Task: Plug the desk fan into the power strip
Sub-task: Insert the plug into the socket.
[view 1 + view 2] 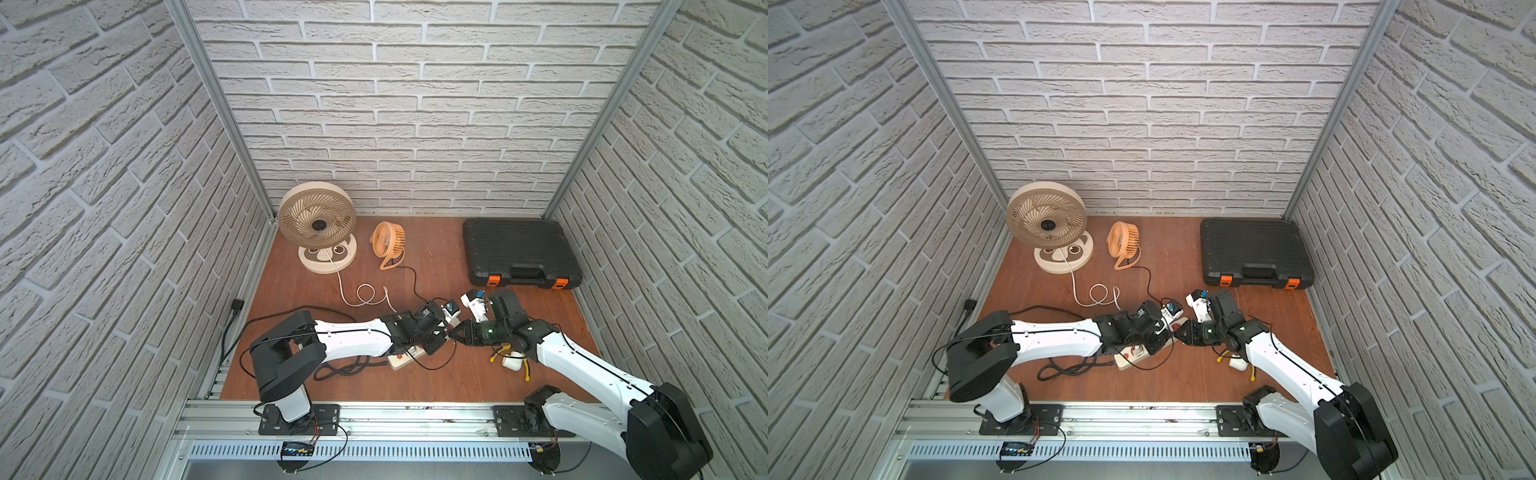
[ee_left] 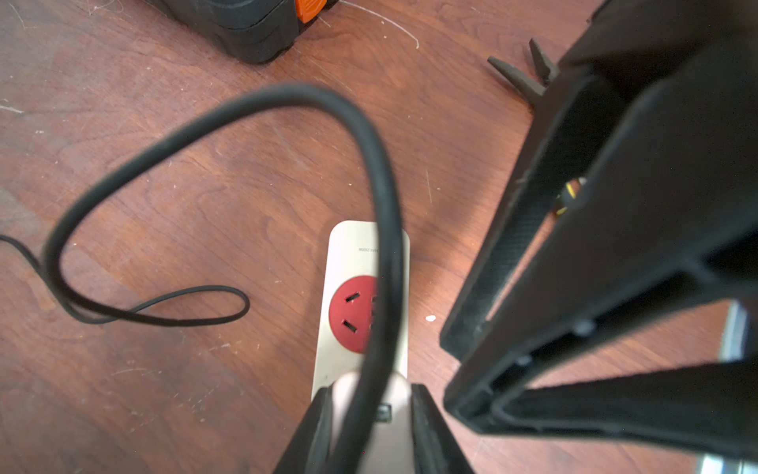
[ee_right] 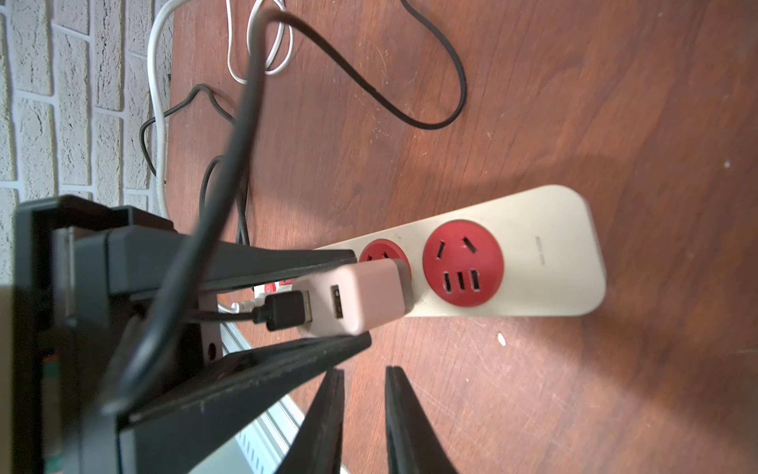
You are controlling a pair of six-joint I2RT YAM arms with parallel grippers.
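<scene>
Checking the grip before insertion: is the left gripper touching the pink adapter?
Touching. In the right wrist view the pink adapter sits clamped between both fingers of the left gripper, no gap.

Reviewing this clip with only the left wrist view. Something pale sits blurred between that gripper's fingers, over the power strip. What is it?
Observer: A pale pink charger with USB ports, clamped by the left gripper; the right wrist view shows it sharply.
Reviewer: And the black cable looping across my picture, where does it go?
Observer: In both top views the cable runs back to the small orange fan near the back wall.
Reviewer: I glimpse yellow between the other gripper's fingers. Is it holding something?
Observer: No. The right wrist view shows the right gripper with its jaws slightly apart and nothing between them.
</scene>
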